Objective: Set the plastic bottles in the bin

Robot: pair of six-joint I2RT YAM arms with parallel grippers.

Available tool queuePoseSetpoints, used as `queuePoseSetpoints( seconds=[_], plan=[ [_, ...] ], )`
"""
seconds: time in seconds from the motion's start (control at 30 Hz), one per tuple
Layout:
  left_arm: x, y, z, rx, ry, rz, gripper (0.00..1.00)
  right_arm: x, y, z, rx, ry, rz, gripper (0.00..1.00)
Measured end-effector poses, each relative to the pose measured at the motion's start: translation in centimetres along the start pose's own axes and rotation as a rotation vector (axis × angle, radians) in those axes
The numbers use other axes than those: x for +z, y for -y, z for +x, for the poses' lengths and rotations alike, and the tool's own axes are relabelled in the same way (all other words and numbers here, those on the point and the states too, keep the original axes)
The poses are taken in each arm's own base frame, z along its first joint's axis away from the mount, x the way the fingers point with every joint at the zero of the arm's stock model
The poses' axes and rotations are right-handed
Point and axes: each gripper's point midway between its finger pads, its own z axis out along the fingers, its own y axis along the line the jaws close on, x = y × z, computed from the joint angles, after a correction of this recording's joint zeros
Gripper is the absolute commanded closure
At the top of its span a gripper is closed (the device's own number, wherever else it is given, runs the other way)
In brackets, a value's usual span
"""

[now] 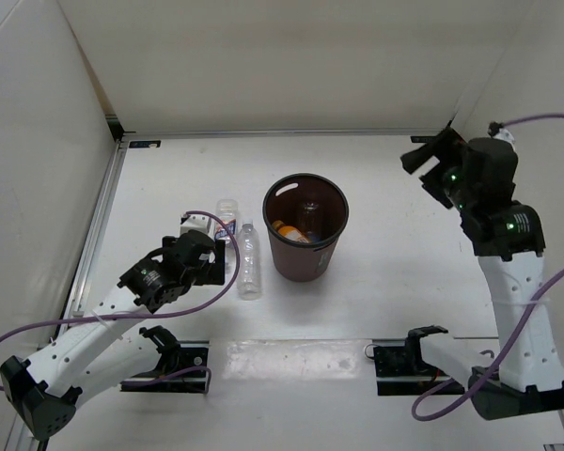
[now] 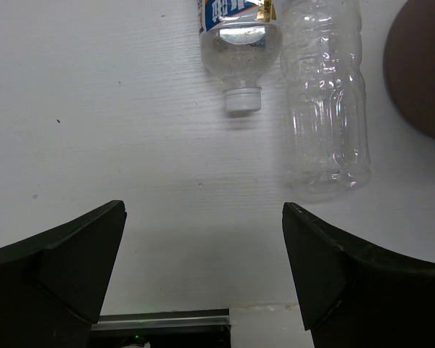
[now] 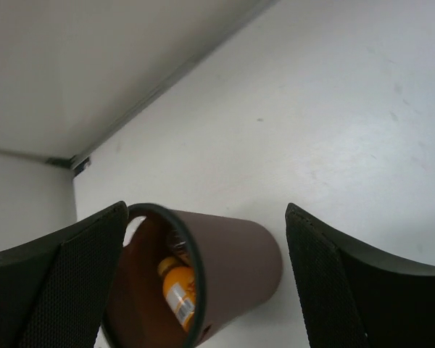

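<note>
The dark brown bin (image 1: 305,228) stands upright mid-table; it also shows in the right wrist view (image 3: 225,268). Inside it lie the stubby orange bottle (image 1: 288,231), also seen from the right wrist (image 3: 180,297), and a clear bottle (image 1: 309,215). The clear unlabelled bottle (image 1: 249,260) lies on the table left of the bin, also in the left wrist view (image 2: 325,94). The blue-labelled bottle (image 1: 227,220) lies beside it (image 2: 235,43). My left gripper (image 1: 224,256) (image 2: 203,268) is open and empty, just short of these two bottles. My right gripper (image 1: 425,160) (image 3: 203,275) is open and empty, raised at the far right.
White walls enclose the table at the back and sides. A metal rail (image 1: 99,225) runs along the left edge. The bin's side (image 2: 420,69) sits just right of the unlabelled bottle. Arm bases and purple cables (image 1: 216,299) lie at the near edge.
</note>
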Motion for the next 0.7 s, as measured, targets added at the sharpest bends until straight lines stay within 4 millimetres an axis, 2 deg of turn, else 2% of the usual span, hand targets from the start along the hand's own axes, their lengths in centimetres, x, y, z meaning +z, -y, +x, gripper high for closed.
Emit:
queuePoseSetpoints(
  seconds=[0.03,0.1,0.27,0.37,0.4,0.47,0.7],
  plan=[
    [0.0,0.0,0.0,0.000,0.000,0.000,0.00,-0.1,1.6,0.1,0.028,0.003,0.051,0.10],
    [0.0,0.0,0.0,0.001,0.000,0.001,0.00,-0.1,4.4,1.7,0.061,-0.035,0.140,0.10],
    [0.0,0.0,0.0,0.001,0.000,0.002,0.00,0.7,12.7,9.4,0.163,-0.238,0.362,0.10],
    [0.0,0.2,0.0,0.002,-0.002,0.010,0.00,0.0,17.2,14.1,0.261,-0.344,0.471,0.10],
    [0.0,0.3,0.0,0.003,-0.002,0.016,0.00,-0.5,18.1,15.0,0.291,-0.364,0.492,0.10],
    [0.0,0.7,0.1,0.007,-0.008,0.037,0.00,-1.2,19.0,15.5,0.350,-0.364,0.502,0.10],
    [0.0,1.3,0.4,0.024,-0.027,0.070,0.00,-1.8,19.3,15.0,0.406,-0.350,0.457,0.10]
  ],
)
